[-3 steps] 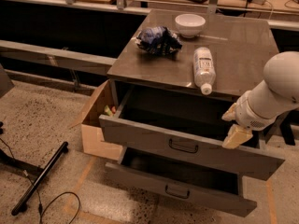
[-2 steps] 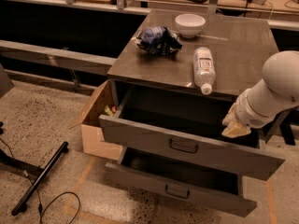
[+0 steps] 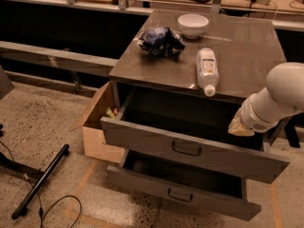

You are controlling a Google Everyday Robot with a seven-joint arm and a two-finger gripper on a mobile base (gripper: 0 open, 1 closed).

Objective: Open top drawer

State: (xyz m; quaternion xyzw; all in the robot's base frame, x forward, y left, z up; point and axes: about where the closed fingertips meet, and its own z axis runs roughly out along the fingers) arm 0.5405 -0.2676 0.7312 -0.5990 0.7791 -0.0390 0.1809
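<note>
The top drawer is a wide grey drawer with a small dark handle at its centre. It stands pulled well out of the cabinet, and its inside is dark. The matching lower drawer below it is also partly out. My gripper, on a white arm coming in from the right, hangs over the right end of the open top drawer, just above its front panel and well to the right of the handle.
On the cabinet top lie a plastic bottle, a white bowl and a crumpled blue bag. An open cardboard box stands on the floor left of the cabinet. A black bar and cable lie at the lower left.
My gripper has sunk a little from the top drawer's front edge towards the cabinet. The drawers have not moved.
</note>
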